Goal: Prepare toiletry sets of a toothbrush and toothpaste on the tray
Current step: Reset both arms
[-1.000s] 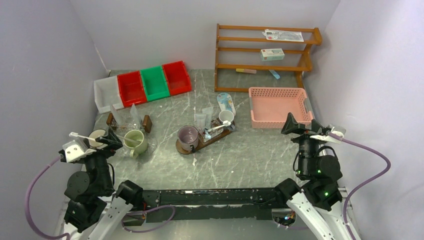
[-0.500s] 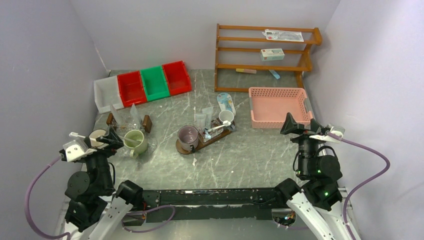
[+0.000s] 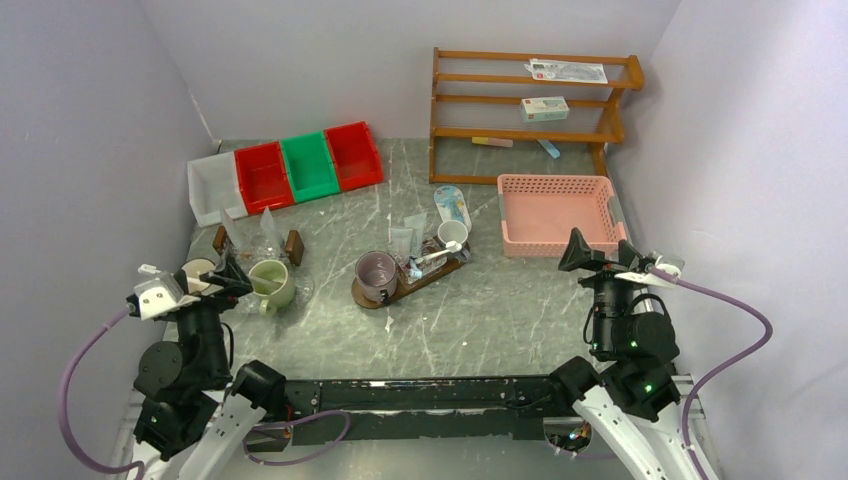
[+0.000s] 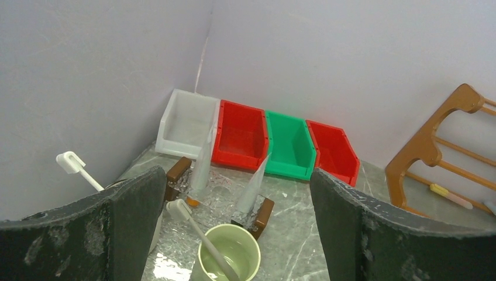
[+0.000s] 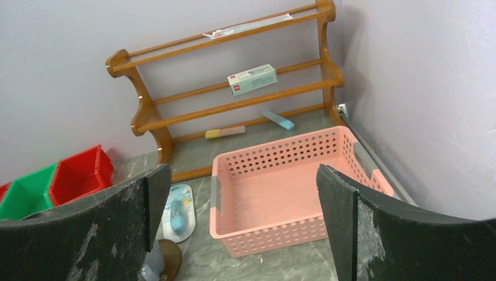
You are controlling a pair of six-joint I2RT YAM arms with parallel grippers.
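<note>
The dark brown tray (image 3: 428, 275) lies mid-table. On it stand a purple mug (image 3: 377, 275), a small white cup (image 3: 452, 232), a pale tube (image 3: 402, 240) and a white toothbrush (image 3: 436, 256). At the left, a green mug (image 3: 271, 284) (image 4: 227, 255) holds a toothbrush (image 4: 202, 234), beside a white cup (image 3: 195, 271) with another brush (image 4: 71, 163). Two upright tubes (image 4: 201, 165) (image 4: 252, 186) stand in a clear holder (image 3: 258, 246). My left gripper (image 3: 228, 278) (image 4: 237, 199) hovers open just short of the green mug. My right gripper (image 3: 598, 255) (image 5: 243, 193) is open near the pink basket, holding nothing.
A pink perforated basket (image 3: 553, 212) (image 5: 292, 181) sits at the right. A wooden rack (image 3: 530, 110) with small boxes stands at the back. White (image 3: 215, 188), red (image 3: 263, 175), green (image 3: 310, 165) and red (image 3: 353, 153) bins line the back left. A blue packaged item (image 3: 452, 206) lies behind the tray.
My left wrist has shifted slightly sideways; the right has stayed in place. Nothing on the table has moved, and both grippers stay open.
</note>
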